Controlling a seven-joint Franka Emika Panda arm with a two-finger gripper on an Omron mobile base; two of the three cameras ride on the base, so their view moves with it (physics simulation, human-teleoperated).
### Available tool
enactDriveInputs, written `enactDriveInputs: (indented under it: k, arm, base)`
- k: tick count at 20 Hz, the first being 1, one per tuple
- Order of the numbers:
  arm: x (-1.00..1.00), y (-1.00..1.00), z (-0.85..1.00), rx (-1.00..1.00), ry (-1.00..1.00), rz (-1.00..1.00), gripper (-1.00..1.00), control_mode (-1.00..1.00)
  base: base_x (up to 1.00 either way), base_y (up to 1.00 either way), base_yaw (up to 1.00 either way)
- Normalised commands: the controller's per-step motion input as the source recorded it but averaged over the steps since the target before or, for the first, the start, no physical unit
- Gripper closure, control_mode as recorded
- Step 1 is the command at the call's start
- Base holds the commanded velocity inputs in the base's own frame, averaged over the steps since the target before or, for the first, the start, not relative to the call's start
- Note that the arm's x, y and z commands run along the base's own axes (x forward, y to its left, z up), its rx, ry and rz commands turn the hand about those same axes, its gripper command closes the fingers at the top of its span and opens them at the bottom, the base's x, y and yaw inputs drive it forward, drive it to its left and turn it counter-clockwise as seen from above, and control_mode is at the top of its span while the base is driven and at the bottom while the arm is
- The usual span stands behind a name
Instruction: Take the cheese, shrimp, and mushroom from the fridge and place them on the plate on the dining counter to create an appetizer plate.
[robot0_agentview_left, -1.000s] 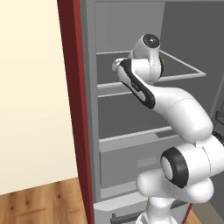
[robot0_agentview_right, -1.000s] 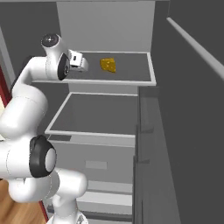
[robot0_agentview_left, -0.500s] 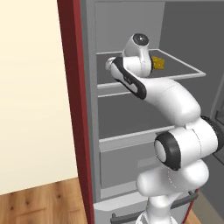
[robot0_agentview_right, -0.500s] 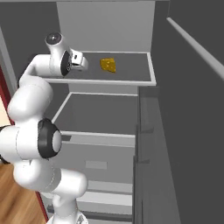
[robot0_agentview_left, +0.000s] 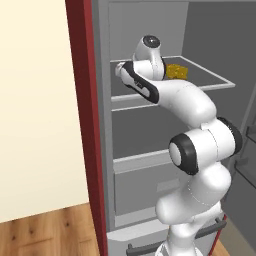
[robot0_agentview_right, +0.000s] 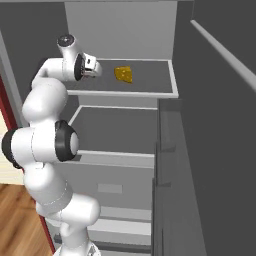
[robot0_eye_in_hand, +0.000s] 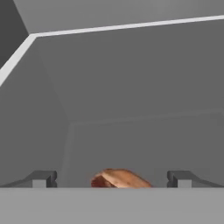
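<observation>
The gripper (robot0_eye_in_hand: 111, 179) reaches onto the fridge's (robot0_agentview_right: 172, 92) top shelf, fingers (robot0_eye_in_hand: 41, 178) spread wide around the reddish-brown mushroom (robot0_eye_in_hand: 119, 179). Closing off-center could squirt it away toward the cheese (robot0_agentview_right: 124, 74).

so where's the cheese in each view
Left base view: the cheese sits on the fridge's top shelf, upper middle, just right of the arm's wrist.
Right base view: upper middle on that shelf, right of the tool.
Hand view: not in it.
Shared landmark: the top shelf's pale front rim.
</observation>
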Motion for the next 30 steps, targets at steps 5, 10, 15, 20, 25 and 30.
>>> enactDriveInputs:
  k: [5,10,15,20,25,30]
  arm:
    - [0.03,0.01,-0.46,0.0,0.0,-0.03,1.0,-1.0]
    - [-0.23,-0.08,-0.59,0.0,0.01,-0.11,1.0,-1.0]
    - [-0.24,-0.12,-0.52,0.0,0.0,-0.11,1.0,-1.0]
    - [-0.62,-0.33,-0.18,0.0,-0.01,-0.01,1.0,-1.0]
    - [-1.0,-0.36,-0.11,0.0,-0.05,0.0,1.0,-1.0]
    - [-1.0,-0.36,-0.02,0.0,-0.13,0.05,1.0,-1.0]
  base:
    - [0.0,0.0,0.0]
    - [0.0,0.0,0.0]
    - [0.0,0.0,0.0]
    - [0.0,0.0,0.0]
    - [0.0,0.0,0.0]
    - [0.0,0.0,0.0]
